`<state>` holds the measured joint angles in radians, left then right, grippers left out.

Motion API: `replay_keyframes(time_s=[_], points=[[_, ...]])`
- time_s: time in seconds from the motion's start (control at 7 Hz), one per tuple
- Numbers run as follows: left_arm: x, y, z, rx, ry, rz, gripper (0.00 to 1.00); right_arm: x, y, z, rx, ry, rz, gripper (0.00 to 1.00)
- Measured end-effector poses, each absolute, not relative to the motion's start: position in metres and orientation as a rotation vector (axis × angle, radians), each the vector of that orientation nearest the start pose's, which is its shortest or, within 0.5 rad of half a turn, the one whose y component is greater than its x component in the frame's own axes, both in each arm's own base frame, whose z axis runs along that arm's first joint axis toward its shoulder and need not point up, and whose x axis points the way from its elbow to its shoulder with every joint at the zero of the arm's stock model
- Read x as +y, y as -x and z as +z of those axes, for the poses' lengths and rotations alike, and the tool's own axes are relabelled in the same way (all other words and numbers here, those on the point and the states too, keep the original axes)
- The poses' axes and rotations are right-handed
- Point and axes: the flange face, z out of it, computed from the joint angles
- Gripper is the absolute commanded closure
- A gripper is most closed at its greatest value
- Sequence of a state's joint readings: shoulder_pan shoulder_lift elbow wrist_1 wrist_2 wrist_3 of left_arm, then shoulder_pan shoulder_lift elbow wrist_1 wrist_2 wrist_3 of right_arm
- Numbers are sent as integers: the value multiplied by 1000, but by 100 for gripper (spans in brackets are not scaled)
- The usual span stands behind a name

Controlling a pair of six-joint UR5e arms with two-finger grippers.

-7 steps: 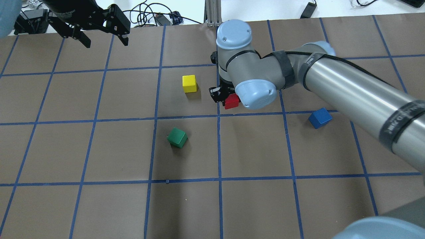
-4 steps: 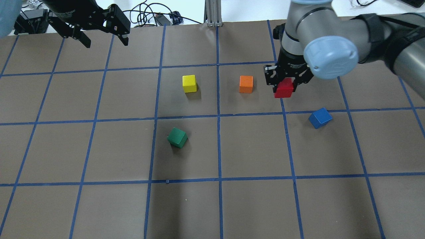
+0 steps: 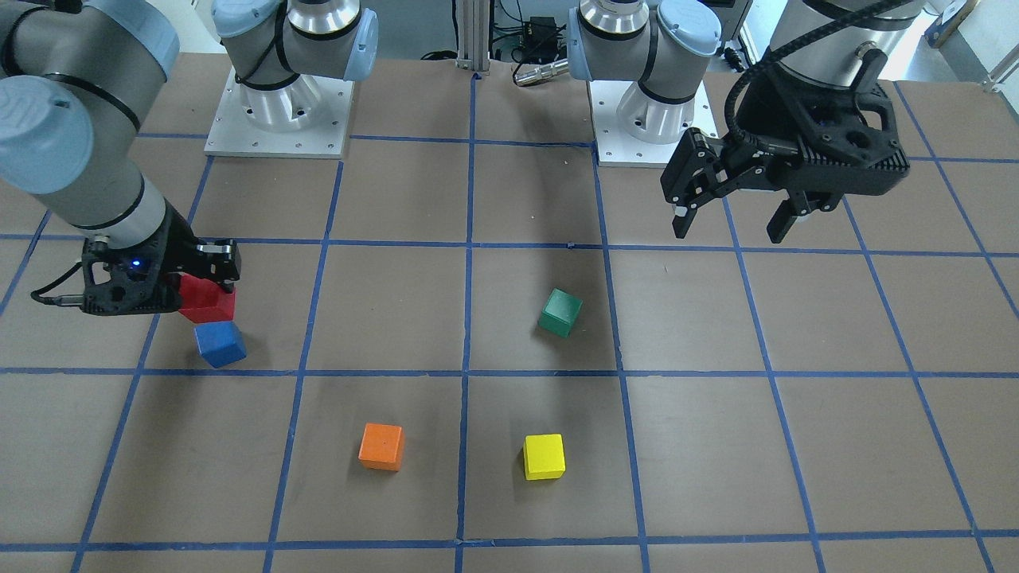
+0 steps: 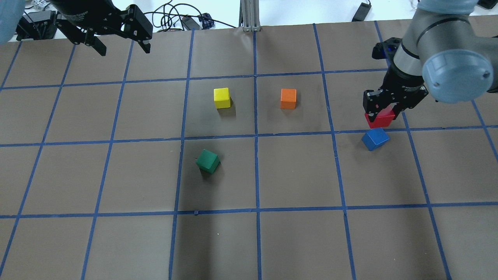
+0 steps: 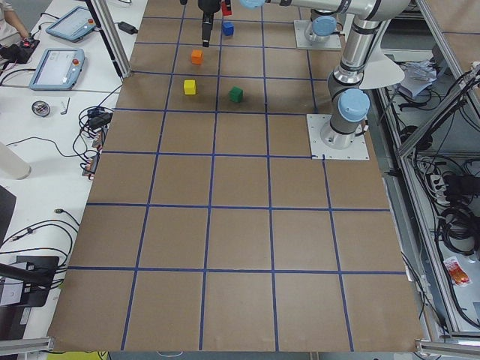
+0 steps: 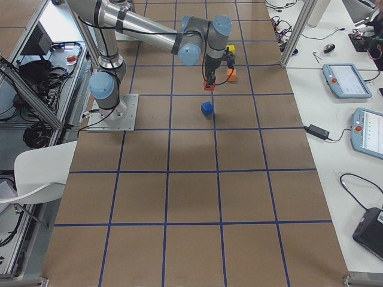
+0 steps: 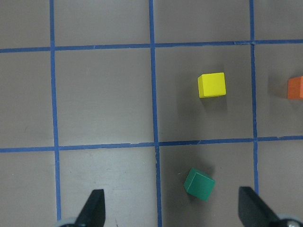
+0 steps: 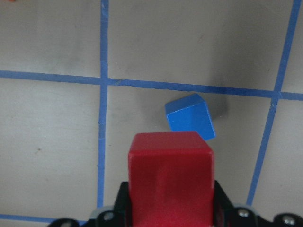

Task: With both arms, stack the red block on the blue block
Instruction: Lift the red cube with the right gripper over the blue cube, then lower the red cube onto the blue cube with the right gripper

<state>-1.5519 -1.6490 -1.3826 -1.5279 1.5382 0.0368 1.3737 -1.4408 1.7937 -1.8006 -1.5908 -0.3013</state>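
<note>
My right gripper (image 4: 383, 112) is shut on the red block (image 4: 379, 119) and holds it in the air just beyond the blue block (image 4: 375, 139), which sits turned on the brown mat. The front view shows the red block (image 3: 208, 302) above and behind the blue block (image 3: 220, 343). In the right wrist view the red block (image 8: 171, 177) fills the lower middle with the blue block (image 8: 190, 117) below it on the mat. My left gripper (image 4: 118, 42) is open and empty, high over the far left of the table (image 3: 732, 219).
A yellow cube (image 4: 222, 97), an orange cube (image 4: 288, 98) and a green cube (image 4: 207, 161) sit on the mat left of the blue block. The left wrist view shows the yellow cube (image 7: 211, 84) and green cube (image 7: 199, 184). Blue tape lines grid the mat.
My right arm has carried the red block to the right, from beside the orange cube to just beyond the blue block. The left arm has not moved.
</note>
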Motion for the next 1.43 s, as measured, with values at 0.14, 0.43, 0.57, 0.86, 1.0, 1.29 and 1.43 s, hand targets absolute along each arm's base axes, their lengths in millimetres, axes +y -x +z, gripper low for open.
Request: replay_keyframes(time_s=[0.14,0.43,0.57,0.86,1.0,1.29,1.43], points=[[-539,127,546,3161,-33,-244,0,-522,-4,327,3101,223,197,100],[-540,127,546,3163,-33,-243,0,-513,14,301,3105,309,113,100],[-540,127,545,3165,-34,-241,0,-508,13,290,3109,328,52,100],[-541,127,544,3166,-34,-239,0,-507,8,283,3094,345,-13,100],[-541,127,544,3166,-34,-240,0,-508,6,280,3089,365,-24,100],[-541,127,544,3166,-34,-242,0,-509,6,277,3081,426,-26,100],[-541,127,544,3166,-35,-242,0,-510,6,276,3080,437,-29,100]])
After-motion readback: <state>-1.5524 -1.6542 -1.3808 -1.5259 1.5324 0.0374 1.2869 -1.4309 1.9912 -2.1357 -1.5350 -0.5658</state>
